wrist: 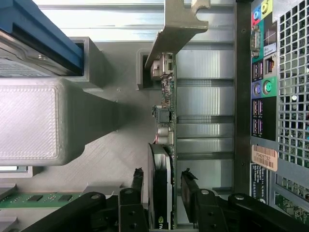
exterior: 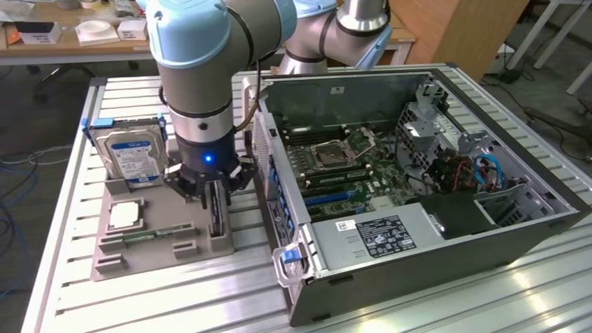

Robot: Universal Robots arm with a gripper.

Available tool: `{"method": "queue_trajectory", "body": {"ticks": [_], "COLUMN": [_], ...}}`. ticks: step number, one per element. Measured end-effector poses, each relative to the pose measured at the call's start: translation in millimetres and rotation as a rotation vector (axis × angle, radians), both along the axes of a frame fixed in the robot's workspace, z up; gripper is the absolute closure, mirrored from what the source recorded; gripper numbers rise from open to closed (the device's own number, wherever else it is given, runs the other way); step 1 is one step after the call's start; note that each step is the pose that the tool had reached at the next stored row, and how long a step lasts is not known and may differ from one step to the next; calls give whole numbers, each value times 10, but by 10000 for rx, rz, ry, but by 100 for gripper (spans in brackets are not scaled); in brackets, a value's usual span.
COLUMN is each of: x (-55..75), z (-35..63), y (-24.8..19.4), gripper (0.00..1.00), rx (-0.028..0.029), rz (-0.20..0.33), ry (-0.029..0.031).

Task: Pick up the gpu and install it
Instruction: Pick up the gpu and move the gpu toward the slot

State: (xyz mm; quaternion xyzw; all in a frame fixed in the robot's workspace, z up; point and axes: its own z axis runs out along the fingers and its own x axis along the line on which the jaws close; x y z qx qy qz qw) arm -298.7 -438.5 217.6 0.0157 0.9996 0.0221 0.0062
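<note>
Pick-up step: your gripper (wrist: 162, 175) straddles the upright graphics card (wrist: 163, 118), jaws spread, not yet pinching; gripping likely needs square closure.

Bright, even light — glare on table (exterior: 532, 281) slats, soft shadows.

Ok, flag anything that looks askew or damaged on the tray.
Nothing stands out. The gpu stands upright in its tray slot, the gripper straddling it; hard drive and RAM sit squarely in theirs.
</note>
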Motion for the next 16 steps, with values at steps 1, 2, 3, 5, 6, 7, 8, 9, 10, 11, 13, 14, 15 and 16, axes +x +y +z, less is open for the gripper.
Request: {"method": "queue_trajectory", "body": {"ticks": [1,2,3,5,6,7,8,9,10,11,13,14,15,16], "x": [0,0,0,-1,-7,-12,-12,-12,-12,-12,-12,-12,-12,-13], "z": [0,0,0,-1,-1,-1,-1,-1,0,0,0,0,0,0], "y": [0,0,0,0,1,1,1,0,0,0,0,0,0,0], "gripper": [49,56,56,56,56,56,56,56,56,56,57,57,57,64], "rx": [0,0,0,1,1,1,1,1,0,0,0,0,0,0], "rz": [0,0,0,0,-2,-3,-2,-1,0,0,0,0,0,0], "ry": [0,0,0,-1,-2,-1,-1,-1,-1,0,0,0,0,1]}}
